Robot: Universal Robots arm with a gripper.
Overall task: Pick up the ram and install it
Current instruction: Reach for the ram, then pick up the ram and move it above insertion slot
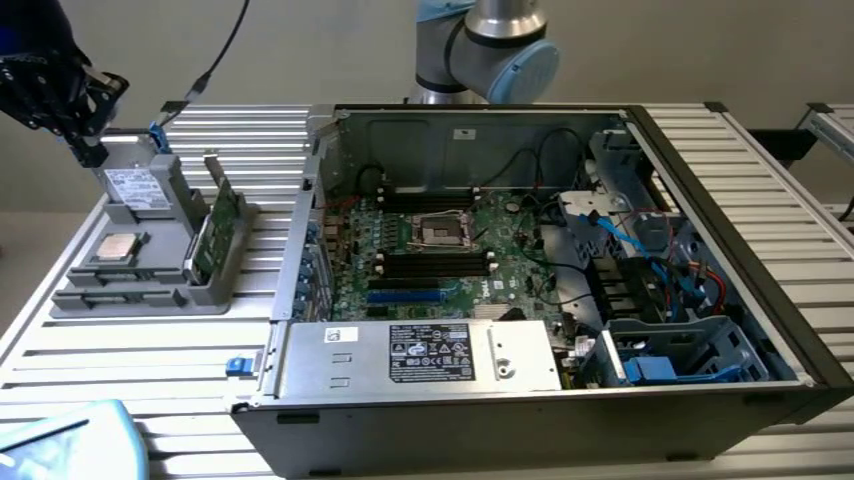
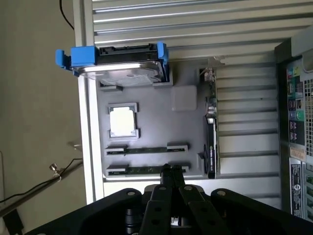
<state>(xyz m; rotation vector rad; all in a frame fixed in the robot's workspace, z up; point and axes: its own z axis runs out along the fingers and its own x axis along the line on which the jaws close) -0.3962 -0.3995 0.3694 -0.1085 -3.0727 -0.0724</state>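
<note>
The ram (image 1: 220,228) is two thin sticks that sit in slots at the near end of a grey parts tray (image 1: 160,290), at the exterior view's left. In the wrist view the ram (image 2: 211,147) shows as two thin dark strips in the tray's slots. My gripper (image 1: 90,152) hangs in the air high over the tray, on the ram's side of the drive and apart from the ram. In the wrist view the gripper (image 2: 171,171) has its two black fingers pressed together with nothing between them. Black memory slots (image 1: 434,265) lie on the motherboard inside the open computer case (image 1: 694,150).
The tray also holds a grey drive (image 1: 138,187) in blue brackets and a square silver processor chip (image 1: 120,246). The two ram sticks (image 2: 146,150) sit in slots of the tray. The power supply (image 1: 427,355), cables and drive cage (image 1: 681,350) crowd the case's near side.
</note>
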